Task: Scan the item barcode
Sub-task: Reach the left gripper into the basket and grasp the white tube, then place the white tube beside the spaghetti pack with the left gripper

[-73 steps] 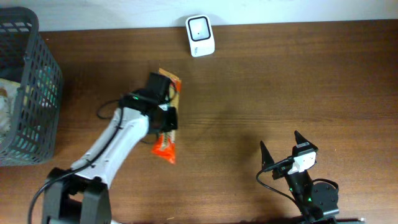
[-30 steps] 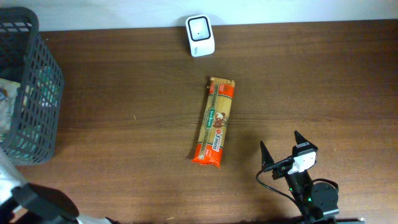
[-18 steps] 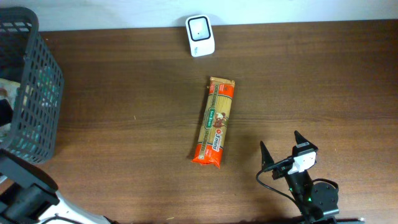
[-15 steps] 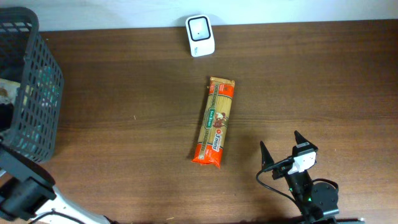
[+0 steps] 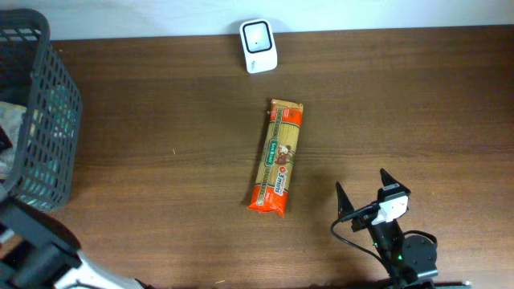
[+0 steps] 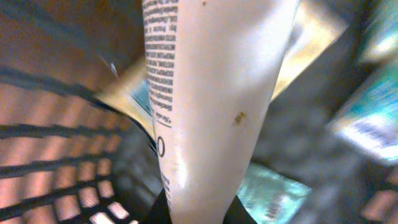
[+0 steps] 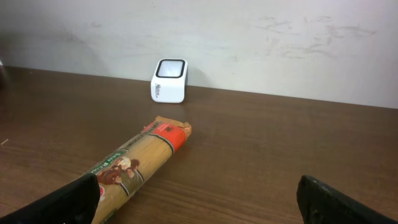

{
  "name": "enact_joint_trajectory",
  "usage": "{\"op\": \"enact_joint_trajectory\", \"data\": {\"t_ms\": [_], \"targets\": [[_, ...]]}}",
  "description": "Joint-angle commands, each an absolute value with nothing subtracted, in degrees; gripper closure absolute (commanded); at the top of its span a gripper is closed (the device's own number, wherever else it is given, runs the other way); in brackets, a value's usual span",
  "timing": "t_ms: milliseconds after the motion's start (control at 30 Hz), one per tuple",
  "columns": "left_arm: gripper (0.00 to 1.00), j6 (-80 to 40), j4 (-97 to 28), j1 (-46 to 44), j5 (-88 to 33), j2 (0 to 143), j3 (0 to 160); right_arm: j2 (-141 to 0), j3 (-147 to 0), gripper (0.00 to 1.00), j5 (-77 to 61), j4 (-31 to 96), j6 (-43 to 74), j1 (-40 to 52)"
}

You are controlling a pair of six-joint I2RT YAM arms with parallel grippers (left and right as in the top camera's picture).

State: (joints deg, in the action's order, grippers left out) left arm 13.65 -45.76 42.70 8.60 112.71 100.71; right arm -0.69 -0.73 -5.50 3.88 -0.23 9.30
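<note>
Inside basket [image 5: 48, 120], left gripper [image 6: 199, 214] pinches white tube [image 6: 211, 93], long axis straight outward; right gripper [image 5: 361, 181] spread.

The white tube [image 6: 211, 93] runs off top and bottom; basket [image 6: 56, 165] contents blur.
</note>
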Motion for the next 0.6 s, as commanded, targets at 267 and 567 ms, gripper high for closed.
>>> {"op": "enact_joint_trajectory", "data": {"t_ms": [267,567], "targets": [[1.0,-2.7,-59.7,2.9,-6.2,83.9,96.4,-0.3,-0.3,0.01,-5.8,4.0,-0.2,9.0],[1.0,-17.5,-36.0,-20.7,0.4,90.5,61.3,-0.3,-0.3,0.01,-5.8,4.0,-0.2,9.0]]}}
